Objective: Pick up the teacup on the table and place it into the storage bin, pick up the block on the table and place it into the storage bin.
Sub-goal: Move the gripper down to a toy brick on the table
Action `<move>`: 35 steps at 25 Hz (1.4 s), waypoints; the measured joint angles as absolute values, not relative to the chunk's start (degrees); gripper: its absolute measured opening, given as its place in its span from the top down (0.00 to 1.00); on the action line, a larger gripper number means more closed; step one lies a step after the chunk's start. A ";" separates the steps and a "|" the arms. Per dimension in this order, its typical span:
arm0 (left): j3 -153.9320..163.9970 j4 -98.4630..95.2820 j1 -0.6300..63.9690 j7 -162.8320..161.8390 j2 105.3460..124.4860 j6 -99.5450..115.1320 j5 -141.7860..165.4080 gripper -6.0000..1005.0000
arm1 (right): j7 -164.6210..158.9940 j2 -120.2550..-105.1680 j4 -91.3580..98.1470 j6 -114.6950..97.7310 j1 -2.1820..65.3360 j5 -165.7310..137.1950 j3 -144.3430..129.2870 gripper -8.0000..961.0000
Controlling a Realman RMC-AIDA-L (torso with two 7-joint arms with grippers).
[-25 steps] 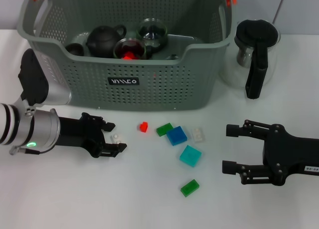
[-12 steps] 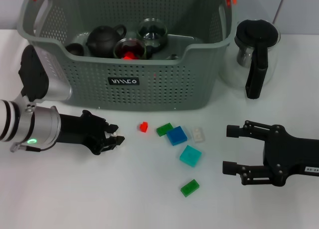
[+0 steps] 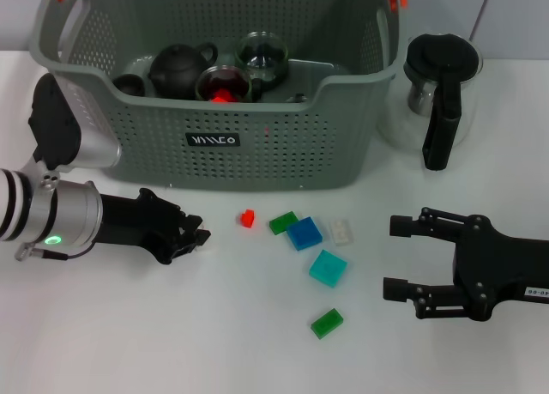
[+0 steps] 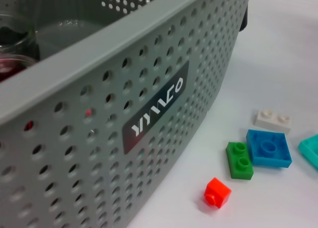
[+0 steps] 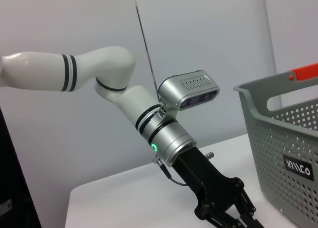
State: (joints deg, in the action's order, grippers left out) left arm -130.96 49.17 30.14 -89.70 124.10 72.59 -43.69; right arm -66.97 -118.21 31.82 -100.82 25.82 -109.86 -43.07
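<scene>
Blocks (image 3: 304, 233) lie before the storage bin (image 3: 257, 145), between both grippers.

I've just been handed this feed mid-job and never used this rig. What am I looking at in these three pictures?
A two-armed robot at a white table. The head view looks down on the work; the other two come from cameras on each wrist. The left gripper, fingers shut, is low in front of the bin; whether it holds anything is hidden. The right gripper rests open. Loose blocks lie between them; tea ware sits in the bin, a glass pot beside it.
</scene>
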 joint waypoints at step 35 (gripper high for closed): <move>-127.00 51.93 28.29 -81.89 124.45 72.62 -46.42 0.42 | -66.88 -118.30 31.82 -100.50 25.76 -109.83 -43.07 0.05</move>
